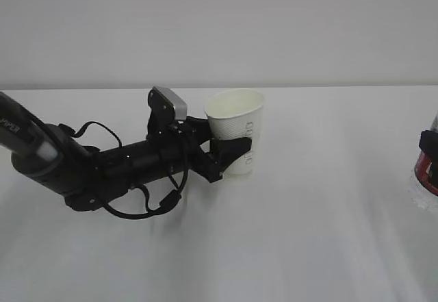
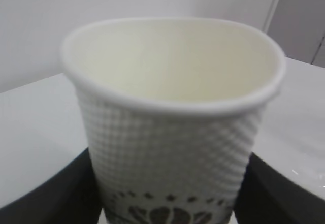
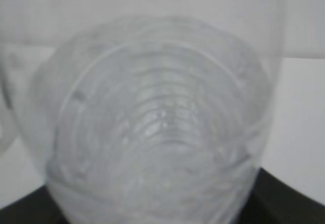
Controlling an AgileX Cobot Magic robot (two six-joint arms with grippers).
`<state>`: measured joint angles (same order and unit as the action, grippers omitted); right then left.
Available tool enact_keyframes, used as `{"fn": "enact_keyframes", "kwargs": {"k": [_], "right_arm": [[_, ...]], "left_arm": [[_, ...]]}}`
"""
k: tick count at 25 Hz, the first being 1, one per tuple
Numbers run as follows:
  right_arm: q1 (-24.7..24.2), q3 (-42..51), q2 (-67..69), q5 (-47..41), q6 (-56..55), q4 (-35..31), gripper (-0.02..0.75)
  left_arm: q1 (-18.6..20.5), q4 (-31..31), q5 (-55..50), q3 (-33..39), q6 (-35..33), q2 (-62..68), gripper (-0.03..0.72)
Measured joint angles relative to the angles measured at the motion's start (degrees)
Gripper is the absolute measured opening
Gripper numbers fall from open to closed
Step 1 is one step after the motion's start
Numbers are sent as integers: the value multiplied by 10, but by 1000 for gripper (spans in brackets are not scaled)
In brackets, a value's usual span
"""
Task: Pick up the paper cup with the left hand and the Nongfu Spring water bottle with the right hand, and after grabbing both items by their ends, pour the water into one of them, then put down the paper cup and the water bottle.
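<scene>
A white table (image 1: 287,247) lies under the paper cup (image 1: 236,131) and, far right, the bottle (image 1: 428,172).

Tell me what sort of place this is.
Probably a lab or test bench for robot recording, not a home: a bare white table against a plain grey wall, with only a paper cup in the left gripper and a water bottle at the edge.

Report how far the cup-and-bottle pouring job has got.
Done: the left hand is closed around the paper cup, which stands upright. In hand: the water bottle fills the right wrist view between dark fingers, only its edge showing in the exterior view. Left: pouring, since the cup's inside looks dry, then setting both down.
</scene>
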<state>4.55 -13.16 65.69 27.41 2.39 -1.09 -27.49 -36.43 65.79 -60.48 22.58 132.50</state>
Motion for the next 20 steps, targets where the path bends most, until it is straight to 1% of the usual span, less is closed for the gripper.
{"fn": "enact_keyframes", "kwargs": {"k": [9,15,20], "right_arm": [[0,0,0,0,0,0,452],[0,0,0,0,0,0,451],[0,0,-5,-1,0,0,451]], "left_arm": [[-54,-1,-4,0,2,-20,512],[-92,-2,-54,0,4,-47,511],[-114,-3,-68,0,4,-64,511]]}}
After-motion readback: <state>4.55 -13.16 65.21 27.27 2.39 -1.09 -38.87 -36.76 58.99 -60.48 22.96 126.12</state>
